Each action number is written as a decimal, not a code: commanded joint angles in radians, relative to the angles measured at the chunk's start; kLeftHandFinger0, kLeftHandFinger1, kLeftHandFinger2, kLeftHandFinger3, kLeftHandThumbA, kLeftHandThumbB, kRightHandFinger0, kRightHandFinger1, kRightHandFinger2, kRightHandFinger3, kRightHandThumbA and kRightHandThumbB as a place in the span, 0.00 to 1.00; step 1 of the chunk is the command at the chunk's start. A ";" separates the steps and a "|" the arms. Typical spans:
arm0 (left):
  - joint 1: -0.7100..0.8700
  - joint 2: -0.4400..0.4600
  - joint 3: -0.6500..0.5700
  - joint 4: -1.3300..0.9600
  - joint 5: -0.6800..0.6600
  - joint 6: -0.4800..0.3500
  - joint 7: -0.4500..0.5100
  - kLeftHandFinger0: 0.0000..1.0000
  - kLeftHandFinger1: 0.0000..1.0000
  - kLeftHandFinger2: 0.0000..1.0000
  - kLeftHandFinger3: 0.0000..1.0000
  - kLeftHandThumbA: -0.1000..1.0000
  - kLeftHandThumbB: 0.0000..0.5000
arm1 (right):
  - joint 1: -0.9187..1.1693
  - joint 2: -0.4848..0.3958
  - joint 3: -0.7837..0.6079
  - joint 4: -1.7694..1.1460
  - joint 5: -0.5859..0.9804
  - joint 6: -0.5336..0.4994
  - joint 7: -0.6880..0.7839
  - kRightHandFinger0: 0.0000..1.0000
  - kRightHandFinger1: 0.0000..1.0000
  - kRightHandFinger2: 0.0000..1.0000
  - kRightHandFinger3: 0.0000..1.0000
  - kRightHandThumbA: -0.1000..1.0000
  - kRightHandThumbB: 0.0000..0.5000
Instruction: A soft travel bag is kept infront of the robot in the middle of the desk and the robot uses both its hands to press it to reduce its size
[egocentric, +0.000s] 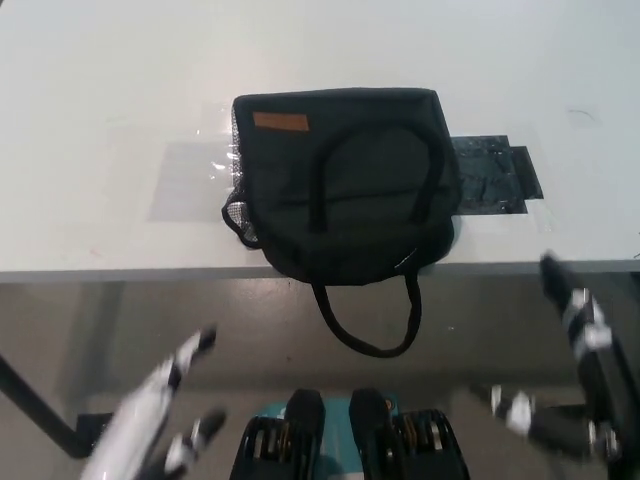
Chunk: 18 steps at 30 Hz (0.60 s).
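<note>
Left hand (150, 420), the white one, sits low at the lower left, below the worktop's front edge, blurred, with its fingers (196, 345) spread apart and nothing in them. Right hand (560, 400), black with pale patches, is at the lower right, also below the edge and blurred; its fingers look spread and it holds nothing. Both hands are well apart from the bag.

A soft dark travel bag (345, 185) lies flat in the middle of the white worktop (100, 90), close to the front edge, its near side reaching just over that edge. One carry handle (375, 165) lies in an arch across the top panel, and the other handle (365, 320) hangs down in a loop past the edge toward the floor. A small tan label (280, 121) sits near the bag's far left corner, and a mesh pocket (236, 205) shows along its left side. A dark rectangular patch of tape (490, 175) lies on the worktop touching the bag's right side, and a pale glossy patch (190, 180) lies to its left.
</note>
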 joint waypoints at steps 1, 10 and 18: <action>0.158 -0.048 0.022 -0.027 -0.172 -0.388 0.107 1.00 1.00 1.00 1.00 1.00 0.33 | 0.209 0.020 0.082 -0.221 0.150 -0.263 0.026 1.00 1.00 1.00 1.00 1.00 0.62; 0.098 -0.097 0.034 0.258 -0.112 -0.381 0.090 1.00 1.00 1.00 1.00 1.00 0.41 | 0.198 0.072 -0.003 0.217 0.167 -0.321 0.004 1.00 1.00 1.00 1.00 1.00 0.59; 0.051 -0.100 0.064 0.371 -0.135 -0.359 0.059 1.00 1.00 1.00 1.00 1.00 0.56 | 0.117 0.083 -0.047 0.492 0.169 -0.375 0.038 1.00 1.00 1.00 1.00 1.00 0.44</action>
